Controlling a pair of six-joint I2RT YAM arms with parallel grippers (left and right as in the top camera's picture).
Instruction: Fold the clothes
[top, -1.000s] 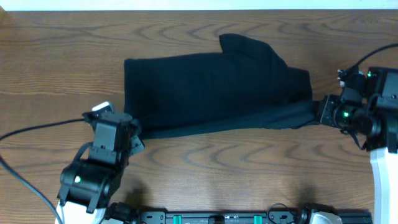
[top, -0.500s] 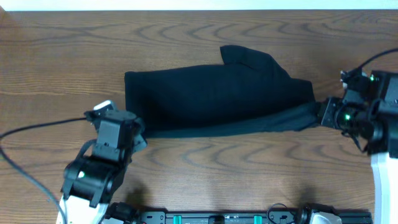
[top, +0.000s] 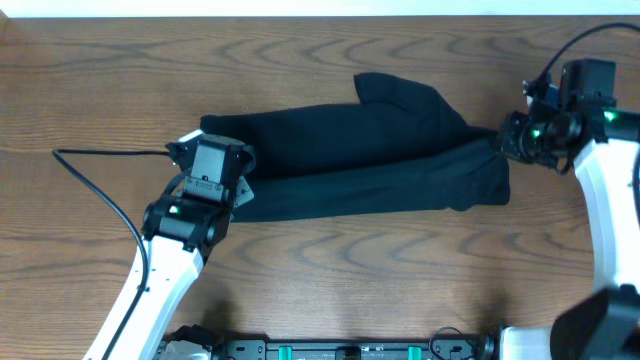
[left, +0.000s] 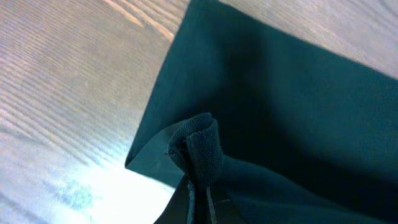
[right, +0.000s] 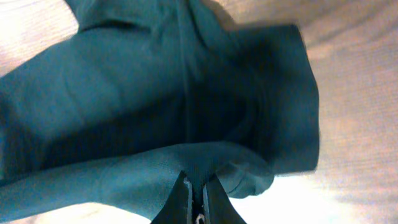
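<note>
Black soft cloth top (top: 350, 165) lies stretched long across the middle of the brown wooden table (top: 400, 290), folded over on itself, with one bit sticking out toward the table's far edge. The left claw (top: 242, 190) sits toward the table's left side, squeezed shut on a bunched-up corner of the top, and its wrist view shows that lump of cloth poking up just past the closed fingers (left: 183, 206). The right claw (top: 500, 145) sits near the table's right side, pinched tight on a fold at the top's other end.
</note>
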